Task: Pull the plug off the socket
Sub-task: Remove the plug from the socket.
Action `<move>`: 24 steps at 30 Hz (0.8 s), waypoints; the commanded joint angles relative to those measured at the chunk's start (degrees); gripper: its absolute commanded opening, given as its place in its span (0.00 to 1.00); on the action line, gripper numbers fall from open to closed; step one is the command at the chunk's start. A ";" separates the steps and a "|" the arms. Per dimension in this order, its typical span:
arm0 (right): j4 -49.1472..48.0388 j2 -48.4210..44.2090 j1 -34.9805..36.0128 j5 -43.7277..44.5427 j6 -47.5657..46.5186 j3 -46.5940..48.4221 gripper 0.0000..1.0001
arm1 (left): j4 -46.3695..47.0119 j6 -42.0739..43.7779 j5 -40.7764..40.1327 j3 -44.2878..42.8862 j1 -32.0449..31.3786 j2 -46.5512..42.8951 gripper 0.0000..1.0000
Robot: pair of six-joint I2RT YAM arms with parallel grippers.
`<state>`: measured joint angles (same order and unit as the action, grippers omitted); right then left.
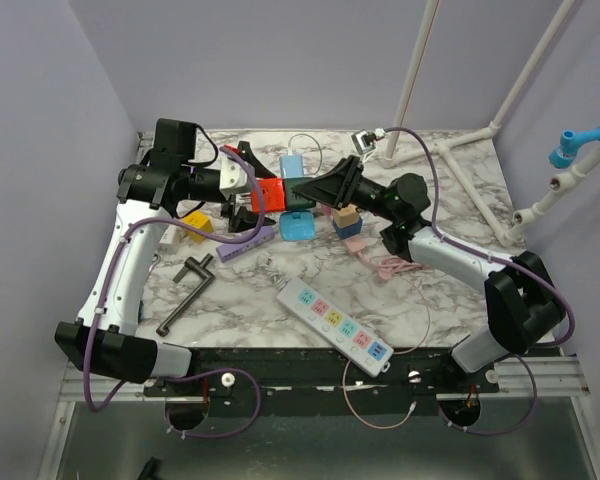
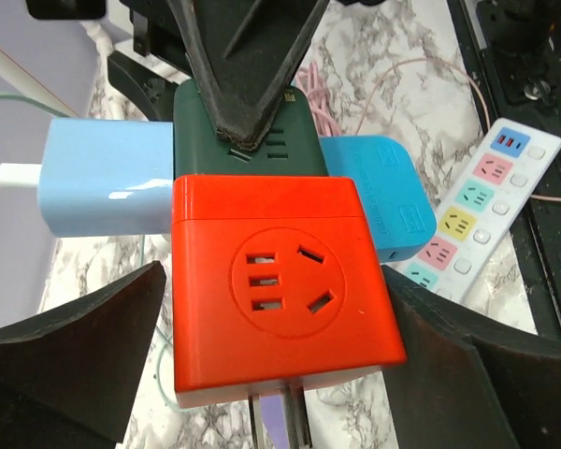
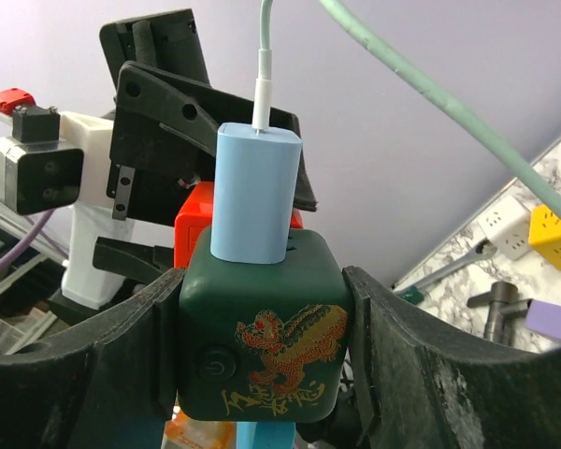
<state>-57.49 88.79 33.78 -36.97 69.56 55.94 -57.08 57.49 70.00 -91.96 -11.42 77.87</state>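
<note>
Two arms [image 1: 120,270] are standing in a robot lab's test cell.
Plain lilac walls [image 1: 40,100] are boxing in a marble-print tabletop [image 1: 450,190], and white pipes [image 1: 412,75] are standing as a frame at the back right, blue clamps [image 1: 568,148] gripping more pipe beyond. The arms are sitting bolted to a black rail [image 1: 300,362] at the near edge, with purple cables [image 1: 84,380] looping under it. Odd bits are lying about the tabletop: a white power strip [image 1: 335,325], a yellow block [image 1: 198,222], a purple bar [image 1: 245,246], a dark metal T-handle [image 1: 185,292], a pink cord [image 1: 392,268].
</note>
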 commanded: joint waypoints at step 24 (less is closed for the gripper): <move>15.65 -8.00 7.25 14.92 -19.57 3.38 0.05 | 20.56 -5.10 -27.96 16.84 -8.94 -9.09 0.73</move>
<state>-37.89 84.31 38.48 -25.98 52.10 57.80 -44.23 58.76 47.86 -76.93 -19.22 68.95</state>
